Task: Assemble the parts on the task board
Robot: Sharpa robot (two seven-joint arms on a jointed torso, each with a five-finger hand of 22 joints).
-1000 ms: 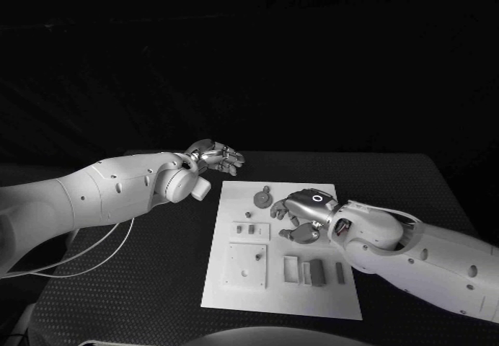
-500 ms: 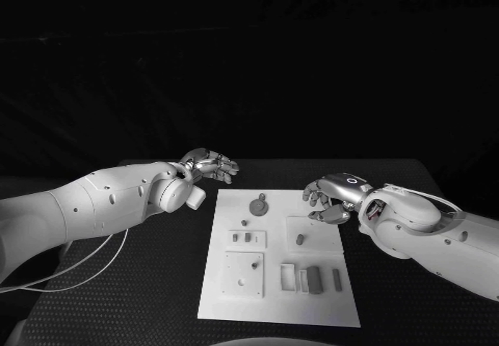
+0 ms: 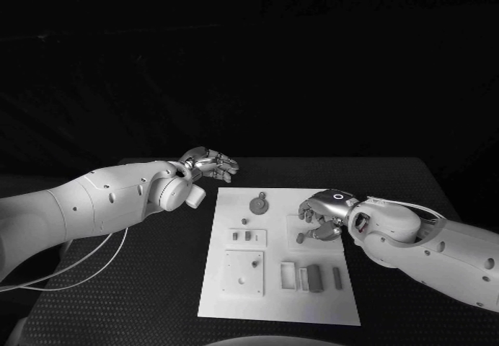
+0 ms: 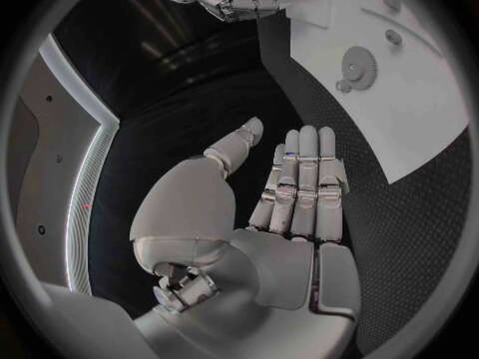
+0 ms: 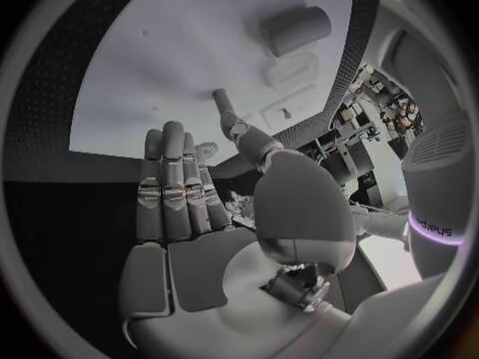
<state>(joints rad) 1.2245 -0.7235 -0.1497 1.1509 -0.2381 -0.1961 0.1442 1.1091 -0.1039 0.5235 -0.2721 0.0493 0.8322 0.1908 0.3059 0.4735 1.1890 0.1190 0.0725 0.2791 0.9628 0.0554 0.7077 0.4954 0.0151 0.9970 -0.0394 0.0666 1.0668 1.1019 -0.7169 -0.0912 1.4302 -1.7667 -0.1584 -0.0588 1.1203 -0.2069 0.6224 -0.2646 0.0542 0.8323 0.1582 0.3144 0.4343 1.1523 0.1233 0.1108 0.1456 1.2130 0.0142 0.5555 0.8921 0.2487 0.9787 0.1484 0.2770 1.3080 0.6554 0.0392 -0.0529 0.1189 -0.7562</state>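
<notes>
Task board (image 3: 272, 303): white plate lying at the middle of the black tabletop (image 3: 125, 288), carrying small grey parts, among them a round toothed part (image 3: 259, 206) toward the far edge. Right robot hand (image 3: 320, 216): above the board's right side, fingers apart, holding nothing. Left robot hand (image 3: 212, 164): above the tabletop near its far edge, off the board's far left corner, fingers straight, side by side, holding nothing.
</notes>
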